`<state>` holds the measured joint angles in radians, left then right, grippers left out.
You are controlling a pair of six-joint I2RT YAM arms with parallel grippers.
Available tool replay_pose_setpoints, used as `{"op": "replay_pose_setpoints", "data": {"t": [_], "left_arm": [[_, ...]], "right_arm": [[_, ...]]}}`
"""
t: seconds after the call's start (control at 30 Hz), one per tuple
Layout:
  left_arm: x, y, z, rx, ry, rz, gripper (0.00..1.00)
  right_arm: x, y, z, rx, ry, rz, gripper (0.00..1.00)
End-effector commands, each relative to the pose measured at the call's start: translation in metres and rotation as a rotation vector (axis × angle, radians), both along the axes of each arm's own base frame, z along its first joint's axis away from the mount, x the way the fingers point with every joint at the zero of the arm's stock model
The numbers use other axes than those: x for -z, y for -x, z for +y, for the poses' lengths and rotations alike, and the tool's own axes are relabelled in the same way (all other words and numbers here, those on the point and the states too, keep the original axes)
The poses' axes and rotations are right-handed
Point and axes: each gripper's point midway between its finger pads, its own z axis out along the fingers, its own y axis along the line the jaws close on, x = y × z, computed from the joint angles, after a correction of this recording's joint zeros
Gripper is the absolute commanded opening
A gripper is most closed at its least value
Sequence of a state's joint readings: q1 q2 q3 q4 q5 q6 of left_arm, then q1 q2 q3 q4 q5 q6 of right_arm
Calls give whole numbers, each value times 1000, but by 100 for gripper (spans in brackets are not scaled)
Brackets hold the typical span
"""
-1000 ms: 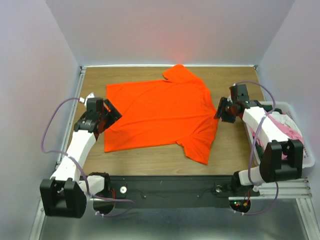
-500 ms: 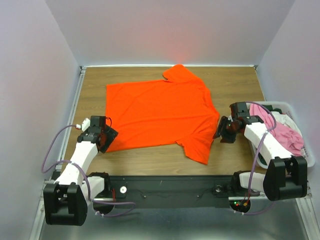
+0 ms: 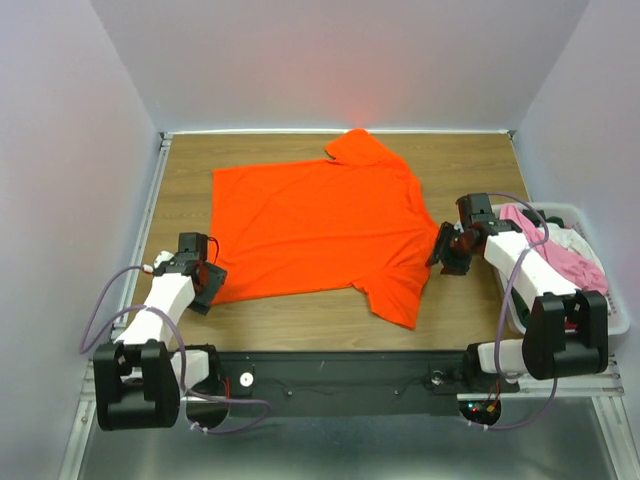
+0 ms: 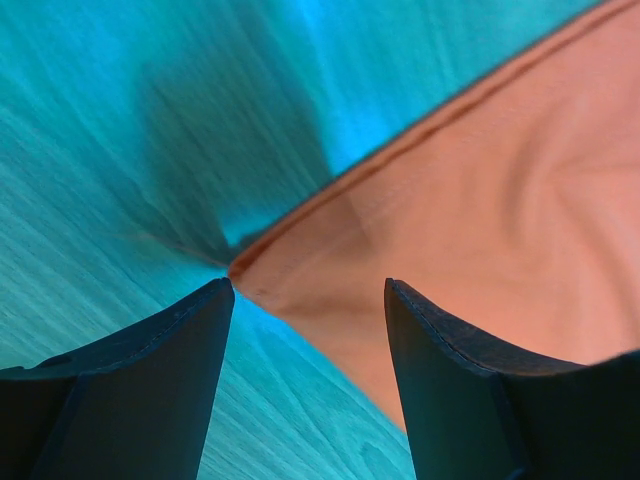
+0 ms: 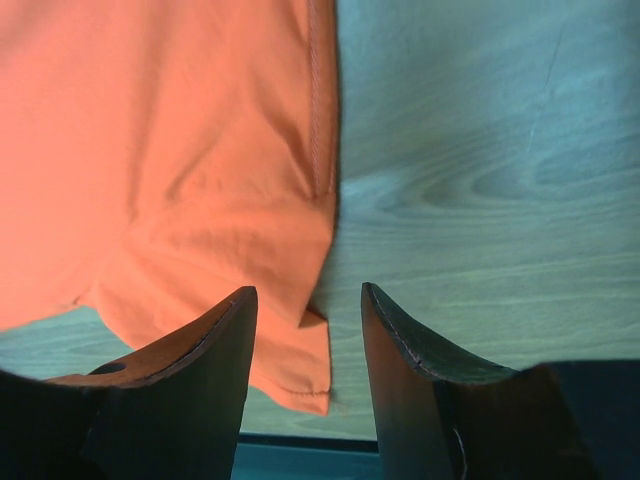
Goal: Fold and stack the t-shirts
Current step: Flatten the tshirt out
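**Grippers line up on the near side of the orange shirt**

Over the last second both arms have pulled back toward their bases along the sides of the orange t-shirt (image 3: 315,225), which lies spread flat on the table (image 3: 470,160) and has not shifted. The left gripper (image 3: 203,281) has slid from the middle of the shirt's left edge to its near-left hem corner. In the left wrist view its fingers (image 4: 150,380) stand apart, and the hem corner's tip lies just ahead of the gap. The right gripper (image 3: 447,250) has dropped from the shirt's right shoulder to just beside its near sleeve. Its fingers (image 5: 420,370) are also spread, straddling the sleeve's stitched edge without pinching it.

Neither gripper holds cloth yet, so folding has not begun. The move looks like positioning for a two-corner pinch. A pink shirt (image 3: 565,262) waits in the white bin (image 3: 622,318), right of the orange one.
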<state>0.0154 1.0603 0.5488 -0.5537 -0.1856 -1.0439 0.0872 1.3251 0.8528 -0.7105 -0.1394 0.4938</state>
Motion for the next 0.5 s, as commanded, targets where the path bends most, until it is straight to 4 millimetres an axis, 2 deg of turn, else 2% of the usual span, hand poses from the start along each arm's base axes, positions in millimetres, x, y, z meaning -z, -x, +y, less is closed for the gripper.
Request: {"op": "replay_pose_setpoints", "data": {"t": [0.0,0.17,0.3,0.4,0.47], "left_arm": [[3,5,7,-48,-22,64,73],[8,5,8,-58,-24,106,73],[15,6,9,-55,-30,141,66],[16,6,9,-48,-33,143,54],[16,6,8,-39,-29,140,42]], "right_arm": [[-16,-25,-1,-12,23,-91,52],[-19,-33,0,-14,18,-106,52],[-18,-34,0,-12,21,-104,52],[-14,-31,-4,-3,41,-98,52],[-12,-29,-7,7,54,-93,52]]}}
